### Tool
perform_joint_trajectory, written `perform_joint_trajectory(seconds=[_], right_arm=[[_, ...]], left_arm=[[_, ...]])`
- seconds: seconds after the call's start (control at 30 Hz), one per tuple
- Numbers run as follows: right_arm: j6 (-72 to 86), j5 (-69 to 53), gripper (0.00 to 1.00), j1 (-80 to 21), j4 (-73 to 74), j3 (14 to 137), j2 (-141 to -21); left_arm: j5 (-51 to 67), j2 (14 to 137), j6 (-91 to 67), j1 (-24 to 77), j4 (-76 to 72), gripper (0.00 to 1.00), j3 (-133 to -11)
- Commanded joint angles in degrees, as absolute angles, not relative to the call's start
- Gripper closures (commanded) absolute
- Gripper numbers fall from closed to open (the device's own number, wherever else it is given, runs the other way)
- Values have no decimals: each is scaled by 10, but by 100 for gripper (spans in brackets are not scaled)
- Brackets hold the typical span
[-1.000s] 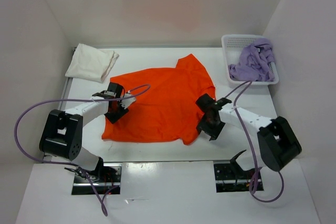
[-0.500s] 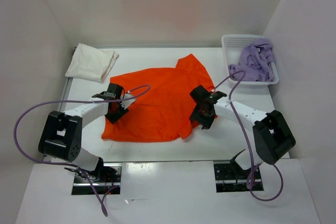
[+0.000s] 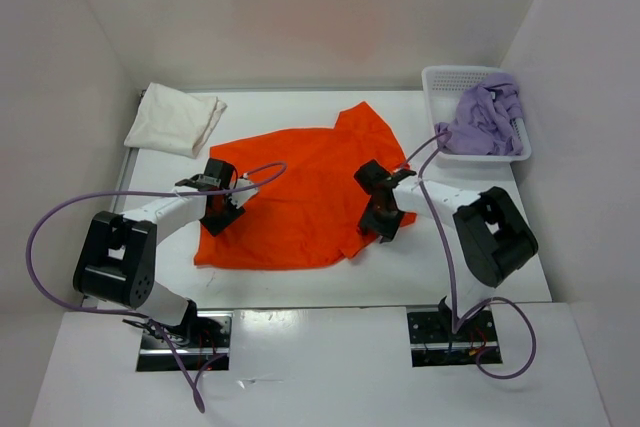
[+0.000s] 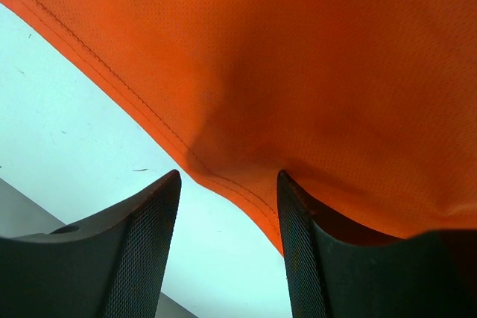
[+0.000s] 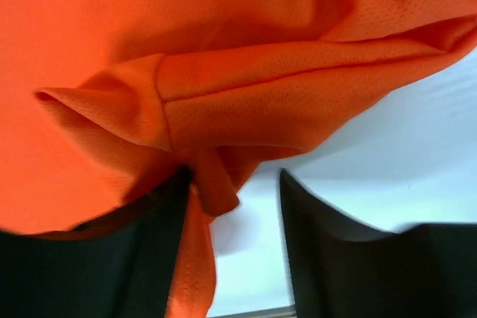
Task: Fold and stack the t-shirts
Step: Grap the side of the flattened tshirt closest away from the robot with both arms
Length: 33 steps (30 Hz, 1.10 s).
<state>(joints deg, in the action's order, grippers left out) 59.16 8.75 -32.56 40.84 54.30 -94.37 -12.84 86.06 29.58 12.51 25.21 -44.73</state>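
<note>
Orange shirt (image 3: 300, 197) lies spread flat across the middle of the table (image 3: 300, 287), one sleeve pointing to the far side. The left gripper (image 3: 219, 218) sits low at the shirt's left edge with its fingers (image 4: 141, 251) standing apart. The stitched hem runs slantwise across the gap, one finger against the cloth and the other over bare table (nothing pinched there that I can see).

The right gripper (image 3: 379, 218) is down on the shirt's right side, where the cloth is rucked into a fold. Up close its fingers are parted too. The folded edge bunches just ahead of them, and a small tongue of cloth hangs into the gap, touching one finger while the other stands clear over white table.

The cream shirt (image 3: 175, 119) lies folded at the far left corner, well apart from both arms. The purple shirt (image 3: 485, 117) is heaped in the basket (image 3: 437, 77) at the far right.
</note>
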Motion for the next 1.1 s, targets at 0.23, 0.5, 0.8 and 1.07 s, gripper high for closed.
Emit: perform_joint_trajectory(seconds=[0.23,0.5,0.8,1.07], right_arm=[[597,103,90,-314,438,534,-865],[650,45,80,-332,578,520,-726],[677,31,100,-359,633,488,-664],[703,18,100,-395,681,507,-620]], left_arm=[[-143,879,295,122,241,38,-441],[-136,885,290,122,263,38,-460],[-67,737,393,95,423,37,-478],[-4,514,591,122,526,28,-406]])
